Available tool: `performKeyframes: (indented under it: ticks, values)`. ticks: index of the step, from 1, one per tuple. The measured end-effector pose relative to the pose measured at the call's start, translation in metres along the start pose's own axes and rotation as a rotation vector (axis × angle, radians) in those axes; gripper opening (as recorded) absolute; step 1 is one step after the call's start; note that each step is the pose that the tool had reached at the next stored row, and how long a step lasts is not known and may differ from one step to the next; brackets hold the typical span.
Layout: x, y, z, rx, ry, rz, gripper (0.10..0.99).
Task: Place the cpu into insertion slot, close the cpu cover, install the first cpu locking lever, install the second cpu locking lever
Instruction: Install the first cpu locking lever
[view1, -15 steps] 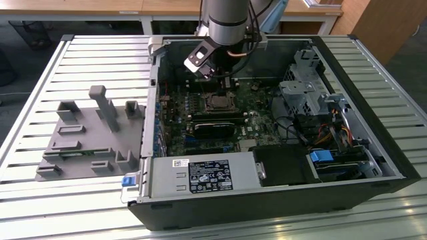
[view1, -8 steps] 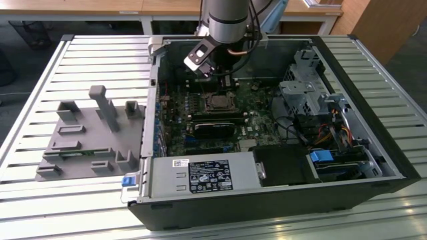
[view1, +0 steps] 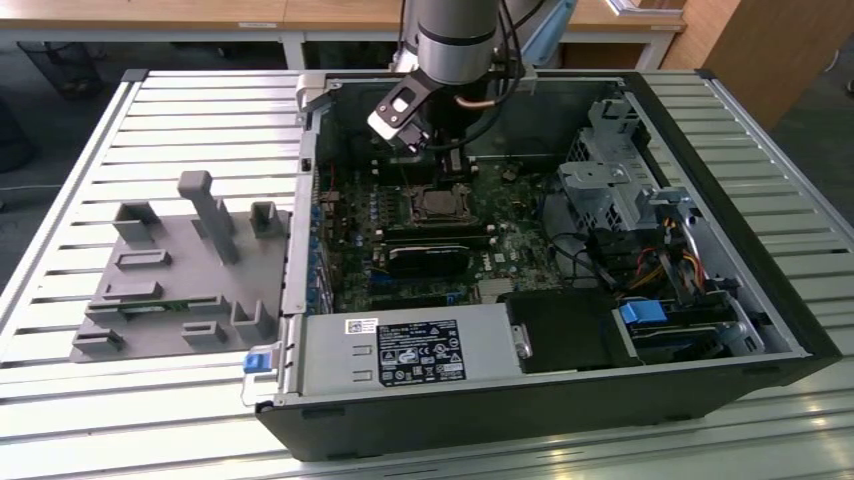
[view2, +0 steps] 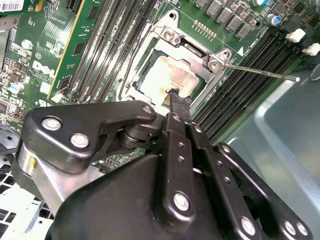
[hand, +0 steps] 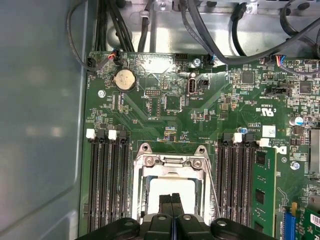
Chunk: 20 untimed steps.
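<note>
With the pincer (view2: 175, 94) pressed together, tips at the edge of the cpu (view2: 167, 75) seated under the cpu cover (view2: 214, 62), its top could be scratched, or the loose-looking locking lever (view2: 260, 73) missed, if driven off-line.

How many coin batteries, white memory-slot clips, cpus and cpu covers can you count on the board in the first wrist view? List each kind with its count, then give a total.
coin battery: 1
white memory-slot clips: 4
cpu: 1
cpu cover: 1
Total: 7
</note>
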<state>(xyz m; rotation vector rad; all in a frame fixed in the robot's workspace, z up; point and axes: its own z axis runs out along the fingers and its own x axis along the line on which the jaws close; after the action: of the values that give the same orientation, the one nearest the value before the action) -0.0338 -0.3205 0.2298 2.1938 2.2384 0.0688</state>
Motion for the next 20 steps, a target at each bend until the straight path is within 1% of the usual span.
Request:
performKeyframes:
  ticks: [20]
  values:
    - [0.0001, 0.0001, -0.0042, 0.000, -0.0002, 0.000, 0.122]
